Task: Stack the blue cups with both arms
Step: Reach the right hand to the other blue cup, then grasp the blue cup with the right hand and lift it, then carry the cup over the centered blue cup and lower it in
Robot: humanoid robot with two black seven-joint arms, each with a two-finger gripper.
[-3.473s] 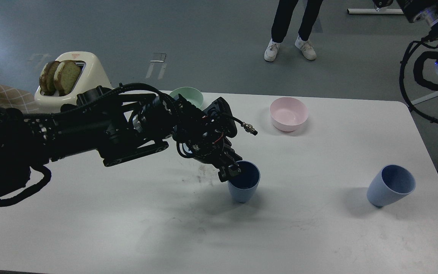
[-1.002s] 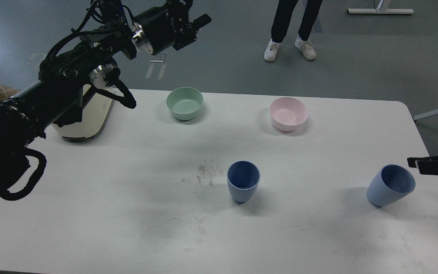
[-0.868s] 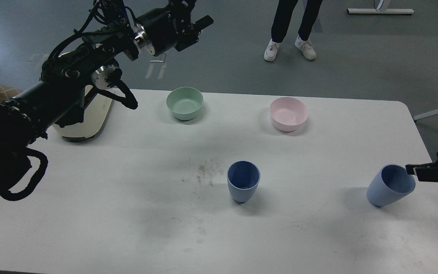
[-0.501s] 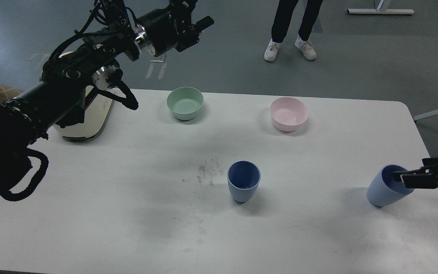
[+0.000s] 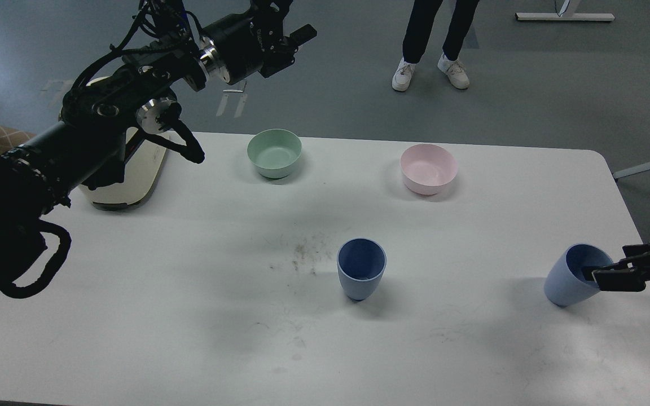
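1. Moved since half a second ago: right pincer (image 5: 598,274), in from the right edge and slightly lower, tip now over the rim of the right blue cup (image 5: 575,276), one finger seemingly inside the mouth. Still released, not yet clenched on the rim.
2. Nearest band of the white worktop (image 5: 280,349): bare but for faint scuffs, holding nothing of the task.
3. Right blue cup: near the right edge of the worktop, tilted with its mouth toward the right, already so before the pincer reached it, or only looking so from this angle. Likely a rim pinch in preparation, one finger in and one out, suited to lifting a thin-walled tumbler.
4. Middle blue cup (image 5: 361,268): upright near the worktop's centre, mouth open upward, well apart from the right one. Probably placed as the receiver of the stack, within reach of both arms. Dark smudges (image 5: 302,254) just left of it.
5. Farther back: mint-green bowl (image 5: 274,152) and pink bowl (image 5: 428,168), apart from each other, not part of the job.
6. Far left: cream toaster (image 5: 127,175) partly hidden behind the left arm.
7. Left pincer (image 5: 297,36): raised high beyond the far edge, gripping nothing, fingers apparently released; likely parked clear of the centre.
8. Beyond: someone's legs and white shoes (image 5: 429,73) on the grey floor.
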